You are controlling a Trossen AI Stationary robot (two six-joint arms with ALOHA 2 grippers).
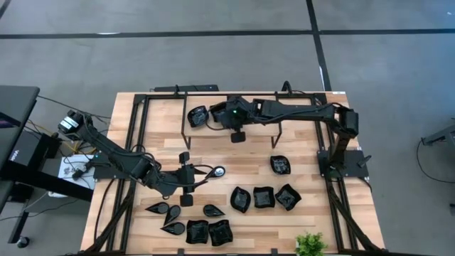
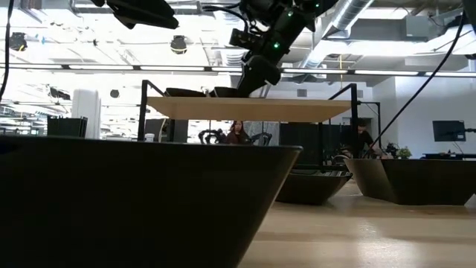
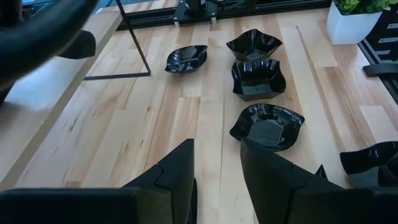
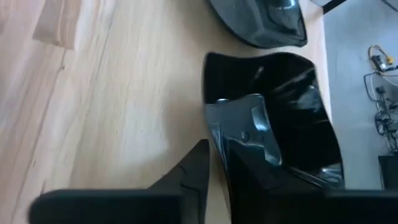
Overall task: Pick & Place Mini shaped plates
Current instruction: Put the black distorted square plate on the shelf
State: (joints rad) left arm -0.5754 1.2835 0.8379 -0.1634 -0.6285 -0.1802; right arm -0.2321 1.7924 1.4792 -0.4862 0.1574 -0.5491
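Observation:
Several glossy black mini plates lie on the table: a row of three [image 1: 264, 197], one alone [image 1: 280, 165], and teardrop and square ones near the front edge [image 1: 197, 231]. Two more sit on the raised wooden shelf [image 2: 245, 109] at the far side. My right gripper [image 4: 217, 168] reaches over that shelf and is shut on a square plate [image 4: 292, 118]; the other shelf plate [image 4: 261, 25] [image 1: 197, 116] lies just beyond it. My left gripper [image 3: 217, 180] [image 1: 202, 176] hovers part open above a teardrop plate, left of the row [image 3: 267, 124], touching nothing. My right gripper pinches the square plate by its side wall [image 4: 214, 134]. One finger [image 4: 249, 149] is inside the dish and the other [image 4: 193, 180] is outside it. The fingers come slanting down from the table's right. Whether the plate rests on the shelf or is lifted, I cannot tell.
The shelf stands on thin black legs [image 1: 188, 131] over the table's far part. A small green plant in a white pot [image 1: 310, 244] [image 3: 354, 22] sits at the front right corner. Bare wood lies between the teardrop plate under my left gripper and the row of plates. People show far behind in the low view.

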